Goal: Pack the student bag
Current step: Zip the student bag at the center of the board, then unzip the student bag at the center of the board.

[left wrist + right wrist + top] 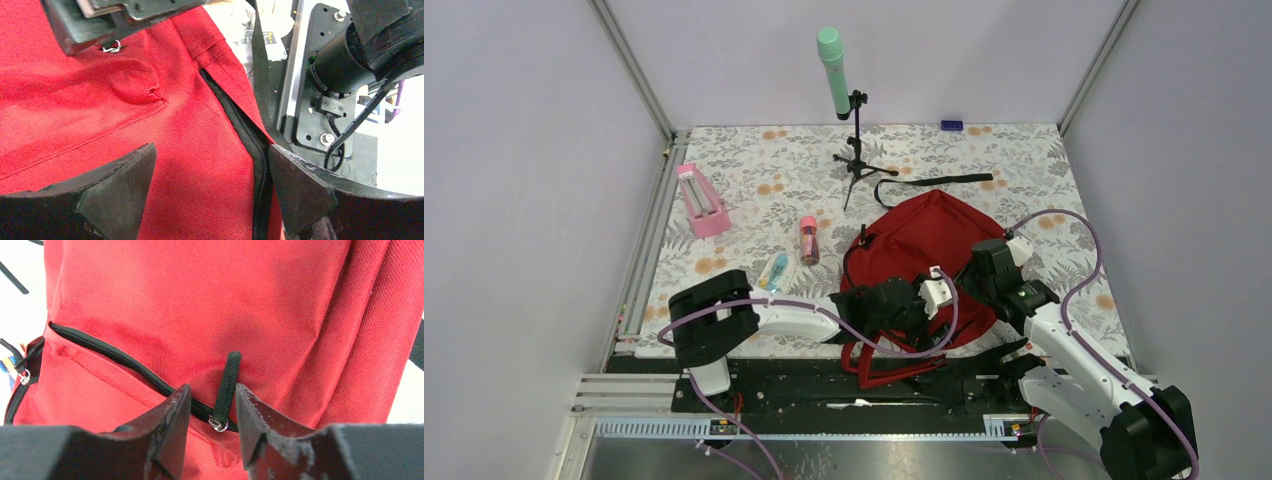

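Two arms reach in from the near edge of the tabletop (754, 160), and both meet over the student bag (924, 235). The bag lies flat a little right of the middle, its lower end at the near edge and its red shoulder straps (884, 365) spilling over that edge.

The left gripper (211, 150) hangs over the bag's near-left part with its jaws spread wide. Nothing is between them but red cloth and a black side zipper (250, 135) running close by the right finger.

The right gripper (212, 387) sits low on the bag's near-right part. Its jaws are drawn fairly narrow on either side of a black zipper pull (227, 385). I can see a little gap beside the pull, so it is flanked rather than pinched. A pocket zipper (115, 357) runs away from the pull's ring to the left.

Left of the bag, toward the middle of the tabletop, lie a small blue-and-white item (776, 270) and a pink bottle (809, 240). A pink box (699, 200) stands nearer the left edge.

Beyond the bag, a black strap (934, 180) trails toward the far edge. A black tripod (857, 160) there holds up a green-topped stick (833, 70). A small blue object (951, 125) rests right at the far edge.
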You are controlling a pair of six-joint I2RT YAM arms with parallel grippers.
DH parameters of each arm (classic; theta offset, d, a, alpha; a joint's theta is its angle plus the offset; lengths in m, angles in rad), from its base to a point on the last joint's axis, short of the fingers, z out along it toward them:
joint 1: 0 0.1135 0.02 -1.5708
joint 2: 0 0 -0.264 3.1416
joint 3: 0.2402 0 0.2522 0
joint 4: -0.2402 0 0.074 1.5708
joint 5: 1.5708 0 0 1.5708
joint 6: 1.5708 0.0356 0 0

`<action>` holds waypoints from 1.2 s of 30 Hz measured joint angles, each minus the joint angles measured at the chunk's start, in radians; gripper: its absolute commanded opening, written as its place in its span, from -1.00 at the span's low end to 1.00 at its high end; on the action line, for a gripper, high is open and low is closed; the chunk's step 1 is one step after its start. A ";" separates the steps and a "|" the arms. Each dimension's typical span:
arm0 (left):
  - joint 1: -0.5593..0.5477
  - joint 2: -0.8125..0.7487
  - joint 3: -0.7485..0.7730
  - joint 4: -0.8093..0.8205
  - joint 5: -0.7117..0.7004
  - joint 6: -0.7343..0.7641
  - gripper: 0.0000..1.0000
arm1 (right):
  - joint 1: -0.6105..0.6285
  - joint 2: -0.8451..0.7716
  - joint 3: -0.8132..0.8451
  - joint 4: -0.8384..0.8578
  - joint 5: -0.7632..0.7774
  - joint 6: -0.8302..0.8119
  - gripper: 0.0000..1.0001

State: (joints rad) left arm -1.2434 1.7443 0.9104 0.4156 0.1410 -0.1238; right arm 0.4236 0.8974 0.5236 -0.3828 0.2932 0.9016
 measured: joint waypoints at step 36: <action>-0.021 0.099 0.033 -0.046 0.066 0.027 -1.00 | 0.000 0.169 0.040 0.150 -0.052 -0.224 -1.00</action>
State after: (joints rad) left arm -1.2640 1.8435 0.9436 0.3695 0.2073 -0.0971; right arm 0.4232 1.0660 0.5640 -0.2333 0.2413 0.6777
